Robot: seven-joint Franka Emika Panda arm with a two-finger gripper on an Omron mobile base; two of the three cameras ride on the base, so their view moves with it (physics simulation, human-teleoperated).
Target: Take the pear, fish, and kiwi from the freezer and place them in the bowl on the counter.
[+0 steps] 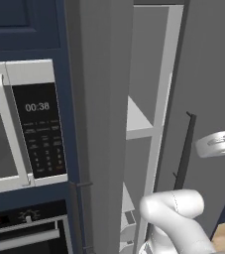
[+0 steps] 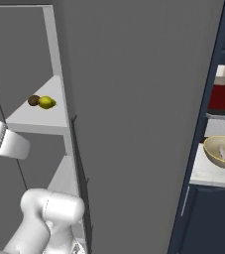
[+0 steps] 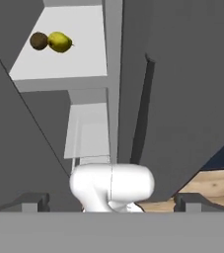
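We face the freezer, its door swung open with the long dark handle showing, white shelves inside. To its left sits the microwave; to its right the counter carries the bowl, with something pale lying in it that we cannot identify for certain. On an upper freezer shelf the pear lies just beside the kiwi, touching or nearly so. Our gripper hangs higher than that shelf, fingers spread wide and gripping nothing.
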